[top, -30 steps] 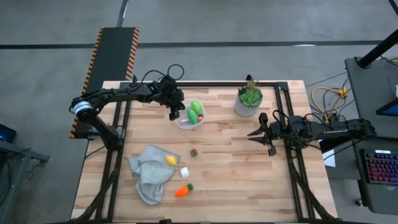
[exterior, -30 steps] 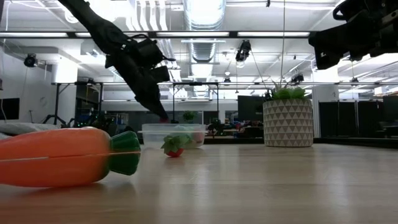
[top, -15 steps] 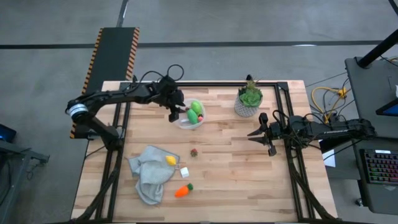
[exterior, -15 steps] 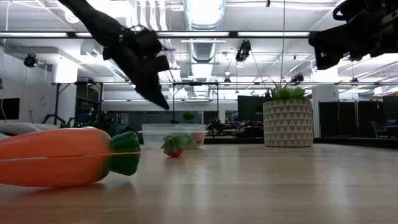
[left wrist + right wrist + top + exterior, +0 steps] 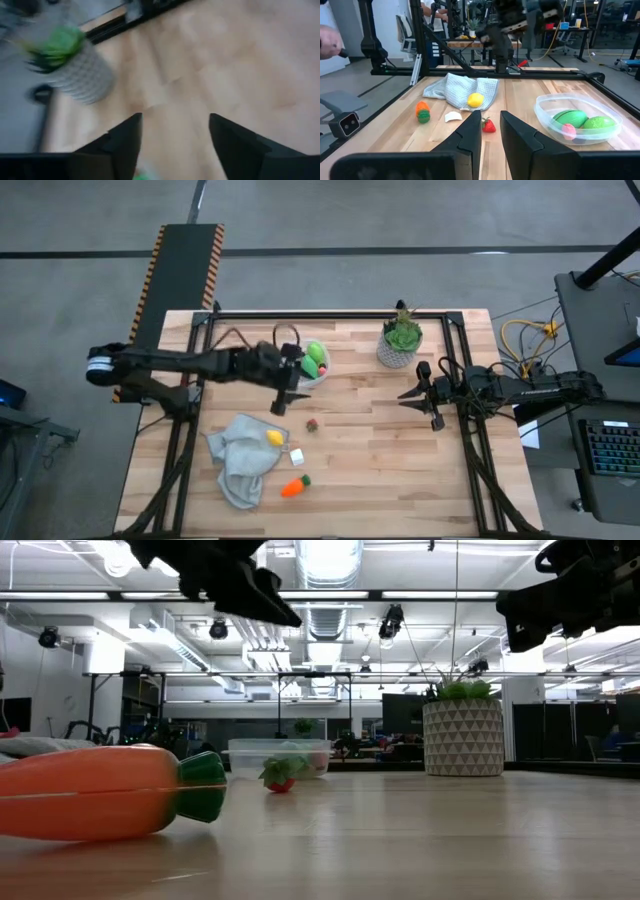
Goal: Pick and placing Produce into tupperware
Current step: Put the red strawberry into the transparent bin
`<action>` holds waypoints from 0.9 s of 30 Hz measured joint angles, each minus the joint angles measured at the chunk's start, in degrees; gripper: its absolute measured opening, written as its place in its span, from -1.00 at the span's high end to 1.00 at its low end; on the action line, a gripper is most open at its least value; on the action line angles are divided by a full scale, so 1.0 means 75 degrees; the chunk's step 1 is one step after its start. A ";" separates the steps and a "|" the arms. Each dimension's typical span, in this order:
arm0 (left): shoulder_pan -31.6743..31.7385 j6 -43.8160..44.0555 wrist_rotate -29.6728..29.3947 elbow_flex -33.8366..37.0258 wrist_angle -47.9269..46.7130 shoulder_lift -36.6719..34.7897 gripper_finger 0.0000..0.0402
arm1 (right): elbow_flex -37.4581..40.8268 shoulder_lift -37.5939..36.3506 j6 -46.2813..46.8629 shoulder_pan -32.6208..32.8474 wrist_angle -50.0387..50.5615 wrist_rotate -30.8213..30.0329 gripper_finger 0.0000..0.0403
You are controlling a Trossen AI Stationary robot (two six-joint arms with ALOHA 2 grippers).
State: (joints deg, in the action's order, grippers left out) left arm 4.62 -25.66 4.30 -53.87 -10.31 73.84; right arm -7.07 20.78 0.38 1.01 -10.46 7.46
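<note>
The clear tupperware (image 5: 322,377) stands at the table's far middle and holds two green pieces (image 5: 572,119) and a pink one (image 5: 568,131). A small red piece (image 5: 313,424) lies on bare wood. The yellow lemon (image 5: 274,437) rests on a grey cloth (image 5: 238,465). The orange carrot (image 5: 295,486) lies near the front edge. My left gripper (image 5: 282,404) hangs open and empty above the table, just near-left of the tupperware; its fingers are spread in the left wrist view (image 5: 175,125). My right gripper (image 5: 418,396) waits at the table's right, open by a narrow gap (image 5: 491,120), and is empty.
A green plant in a white patterned pot (image 5: 402,340) stands at the far right. A small white cube (image 5: 296,456) lies between the lemon and the carrot. A black frame rail (image 5: 330,314) runs along the table's edges. A person's hand (image 5: 327,42) shows beyond the table.
My left gripper has risen from the tupperware's left rim and gone toward the table's near edge; in the low view it climbs from the container's height to the picture's top. The tupperware and the other pieces have stayed where they were.
</note>
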 joint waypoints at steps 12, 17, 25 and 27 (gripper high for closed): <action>-0.1730 -0.1616 -0.3575 -0.0303 -0.0082 0.1693 -0.49 | 0.0000 0.0000 0.0003 -0.0001 0.0003 0.0000 0.69; -0.1733 -0.0188 -0.2839 -0.0780 -0.1153 0.2128 -0.49 | 0.0000 0.0000 0.0003 -0.0001 0.0021 0.0000 0.69; -0.1714 0.2556 -0.1384 -0.1401 -0.1954 0.2279 -0.49 | 0.0000 0.0000 0.0003 0.0000 0.0062 0.0000 0.69; -0.1689 0.3009 -0.1381 -0.1412 -0.1893 0.2266 -0.49 | 0.0000 0.0000 0.0006 -0.0002 0.0069 0.0000 0.69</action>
State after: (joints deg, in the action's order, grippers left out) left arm -8.05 -3.09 -6.05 -64.45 -24.51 90.84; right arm -7.07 20.78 0.43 0.99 -9.94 7.46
